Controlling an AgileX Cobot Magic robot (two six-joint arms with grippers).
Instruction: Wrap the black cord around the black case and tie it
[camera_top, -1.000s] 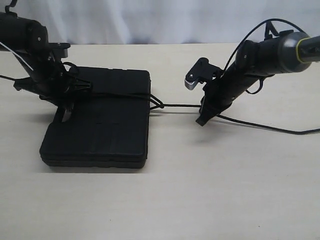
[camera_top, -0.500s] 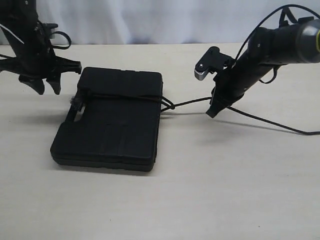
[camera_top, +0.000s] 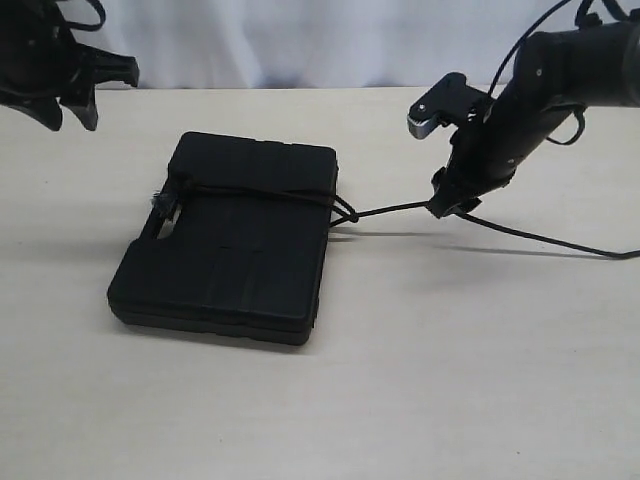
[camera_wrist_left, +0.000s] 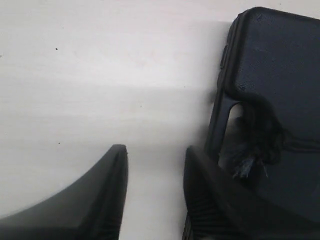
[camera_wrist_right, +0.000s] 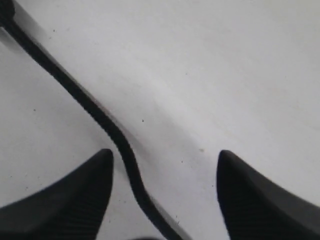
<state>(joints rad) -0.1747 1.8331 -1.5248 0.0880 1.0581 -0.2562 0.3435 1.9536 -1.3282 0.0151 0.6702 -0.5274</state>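
The black case (camera_top: 230, 250) lies flat on the table, left of centre. The black cord (camera_top: 260, 192) crosses its top, with a frayed tuft (camera_top: 163, 202) by the handle hole and a knot (camera_top: 345, 212) at the case's right edge. From the knot the cord runs right, under my right gripper (camera_top: 450, 206), and trails off along the table. In the right wrist view the right gripper (camera_wrist_right: 165, 155) is open and the cord (camera_wrist_right: 100, 115) lies loose between its fingers. My left gripper (camera_top: 68, 118) hangs open above the table's far left corner. In the left wrist view the left gripper (camera_wrist_left: 155, 152) is empty, beside the case (camera_wrist_left: 285, 75) and tuft (camera_wrist_left: 247, 167).
A pale wooden table (camera_top: 420, 380) stretches in front of and to the right of the case. A white curtain (camera_top: 300, 40) hangs behind the table's far edge. The right arm's camera bracket (camera_top: 432, 112) juts out above the cord.
My left gripper has let go at the case's handle and risen to the far left. The right gripper has opened and released the cord. The case slid a little to the right.
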